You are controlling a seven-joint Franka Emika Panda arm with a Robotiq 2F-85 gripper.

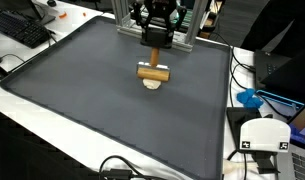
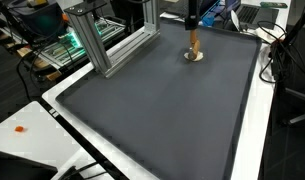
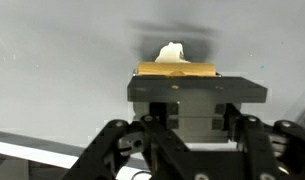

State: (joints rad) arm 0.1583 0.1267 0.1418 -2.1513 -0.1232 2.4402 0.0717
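My gripper [image 1: 154,42] hangs over the far middle of the dark grey mat [image 1: 82,90]. It is shut on a light wooden roller [image 1: 152,71] that reaches down from the jaws. The roller's lower end rests on or just above a small white round piece [image 1: 152,84] lying on the mat. In the other exterior view the gripper [image 2: 192,22] holds the wooden roller [image 2: 195,44] upright over the white piece [image 2: 194,57]. In the wrist view the roller [image 3: 177,69] shows just beyond the jaws [image 3: 178,88], with the white piece [image 3: 170,52] behind it.
An aluminium frame [image 2: 97,40] stands at the mat's far edge beside the gripper. A keyboard [image 1: 20,28] lies off one corner. A white device [image 1: 260,135] and a blue object [image 1: 250,98] sit beside the mat's edge. Cables [image 1: 117,168] run along the near edge.
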